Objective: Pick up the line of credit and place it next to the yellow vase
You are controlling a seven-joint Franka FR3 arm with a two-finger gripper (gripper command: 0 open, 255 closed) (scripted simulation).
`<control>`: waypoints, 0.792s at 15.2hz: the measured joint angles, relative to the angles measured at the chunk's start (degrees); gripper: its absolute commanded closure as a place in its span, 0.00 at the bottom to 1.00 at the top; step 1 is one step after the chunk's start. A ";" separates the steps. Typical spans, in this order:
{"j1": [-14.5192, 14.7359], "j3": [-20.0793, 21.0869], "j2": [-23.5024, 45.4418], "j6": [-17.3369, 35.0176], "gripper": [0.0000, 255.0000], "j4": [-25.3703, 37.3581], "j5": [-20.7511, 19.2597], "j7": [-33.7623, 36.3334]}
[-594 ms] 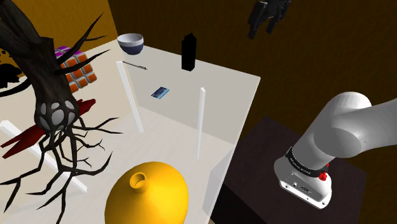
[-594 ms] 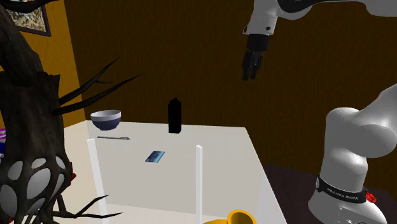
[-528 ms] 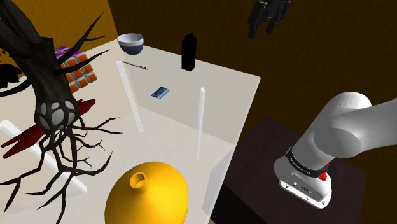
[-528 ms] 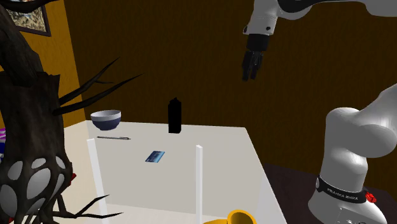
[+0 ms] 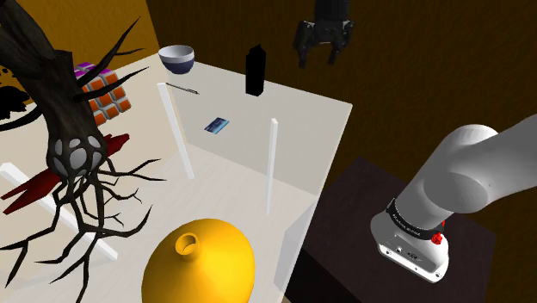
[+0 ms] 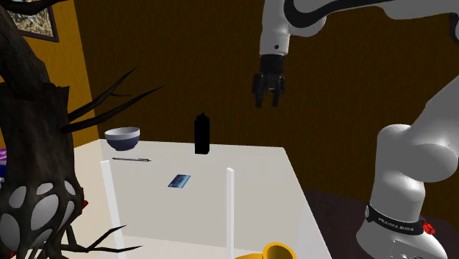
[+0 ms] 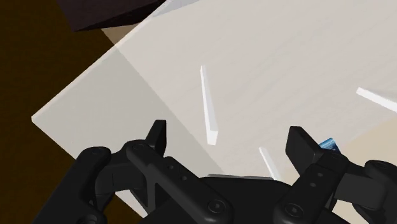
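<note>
The line of credit is a small blue card [image 5: 217, 126] lying flat on the white table [image 5: 310, 112], between two upright white posts; it also shows as the blue card [image 6: 179, 181] from the second exterior view. A sliver of the blue card [image 7: 327, 144] peeks out beside one finger. The yellow vase [image 5: 200, 262] stands at the table's near end, its rim [image 6: 274, 252] just visible. My gripper [image 5: 322, 57] [image 6: 266, 99] [image 7: 229, 143] hangs open high above the table's far edge, well above and to the shoulder view's right of the card, holding nothing.
A black carton [image 5: 255, 70] stands near the far edge, below and to the left of the gripper. A dark bowl [image 5: 176, 58], a pen [image 5: 179, 88] and a colour cube [image 5: 108, 95] lie at the far left. A dark branching sculpture [image 5: 69, 129] fills the left. White posts [image 5: 272, 163] rise mid-table.
The gripper has swung toward the shoulder view's left and dropped lower, from beyond the table's corner to above its far edge near the black carton. The card has not moved.
</note>
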 measured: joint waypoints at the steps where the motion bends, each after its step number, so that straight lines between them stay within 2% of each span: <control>1: -0.13 0.37 1.82 0.40 0.00 0.56 0.94 1.78; 6: -0.07 3.03 12.89 2.56 0.00 5.86 5.97 11.76; 12: 0.03 4.32 25.78 5.51 0.00 12.32 11.43 21.49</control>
